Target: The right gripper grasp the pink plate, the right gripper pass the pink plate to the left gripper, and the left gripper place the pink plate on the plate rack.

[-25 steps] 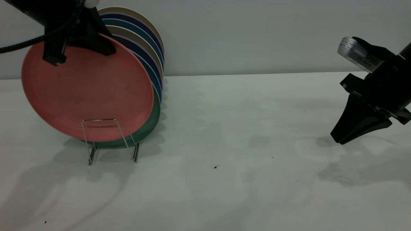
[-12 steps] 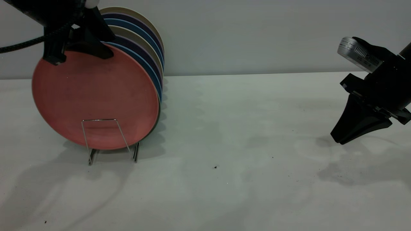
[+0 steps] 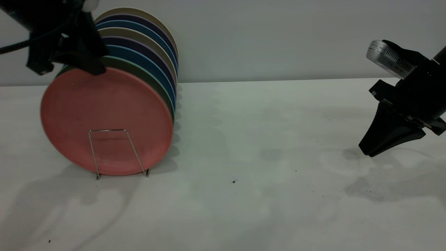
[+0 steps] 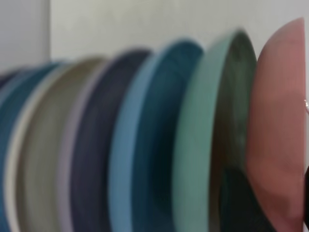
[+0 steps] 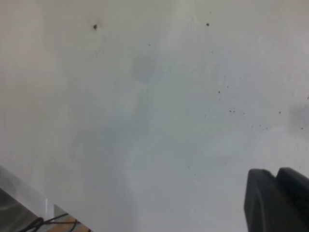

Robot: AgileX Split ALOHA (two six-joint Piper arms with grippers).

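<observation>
- Pink plate (image 3: 104, 122) now stands upright in the front slot of the rack (image 3: 116, 153), its lower edge down at the rack's base, behind the front wire loop. A second ago it hung higher and off to the left, tilted; half a second ago it was partway down.
- Green plate (image 3: 139, 71) sits directly behind it; in the left wrist view the pink plate (image 4: 280, 125) is next to the green one (image 4: 212, 130) with a narrow gap between them. Blue, purple and beige plates (image 3: 146, 42) fill the slots further back.
- Left gripper (image 3: 66, 52) has drifted left and slightly down; one dark finger overlaps the plate's top rim. The fingers have already loosened.
- Right gripper (image 3: 386, 136) parked well to the right, above the tabletop (image 3: 261, 174), unchanged across the three frames; fingers closed on nothing, as the right wrist view (image 5: 277, 200) confirms.
- Judgement: placement essentially complete. What remains is lifting clear without dragging the plate out of its slot.
</observation>
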